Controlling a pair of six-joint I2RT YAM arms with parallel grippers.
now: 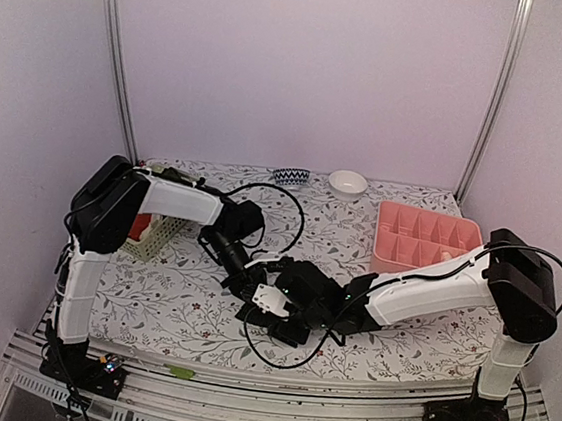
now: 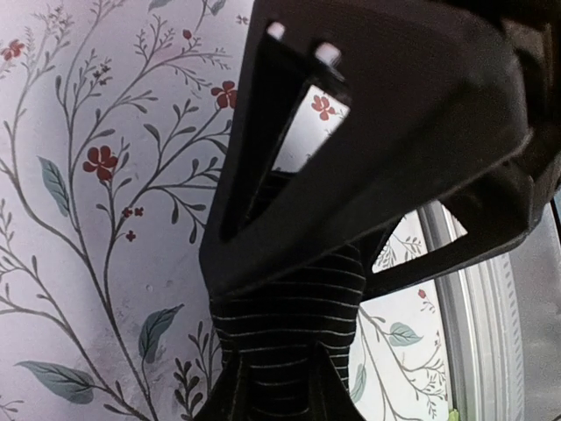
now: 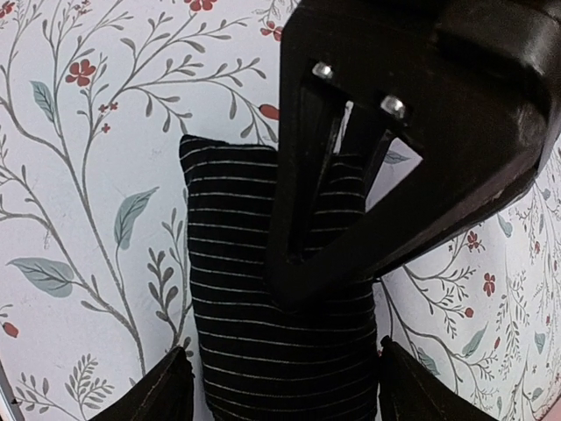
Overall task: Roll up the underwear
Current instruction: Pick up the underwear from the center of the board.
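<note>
The black ribbed underwear (image 3: 263, 351) lies as a folded strip on the flowered cloth, mid-table near the front. My left gripper (image 2: 280, 395) is shut on one end of the strip (image 2: 294, 307), the striped cloth pinched between its fingers. My right gripper (image 3: 285, 395) is open and straddles the strip's other end, one fingertip (image 3: 162, 390) on either side, without squeezing it. In the top view both grippers meet over the strip, the left gripper (image 1: 264, 297) facing the right gripper (image 1: 302, 298). A red-orange cloth (image 1: 141, 225) shows at the pale green basket.
The pale green perforated basket (image 1: 160, 238) stands at the left under the left arm. A pink divided tray (image 1: 429, 236) sits at the right rear. A white bowl (image 1: 347, 183) and a patterned bowl (image 1: 290, 177) stand by the back wall.
</note>
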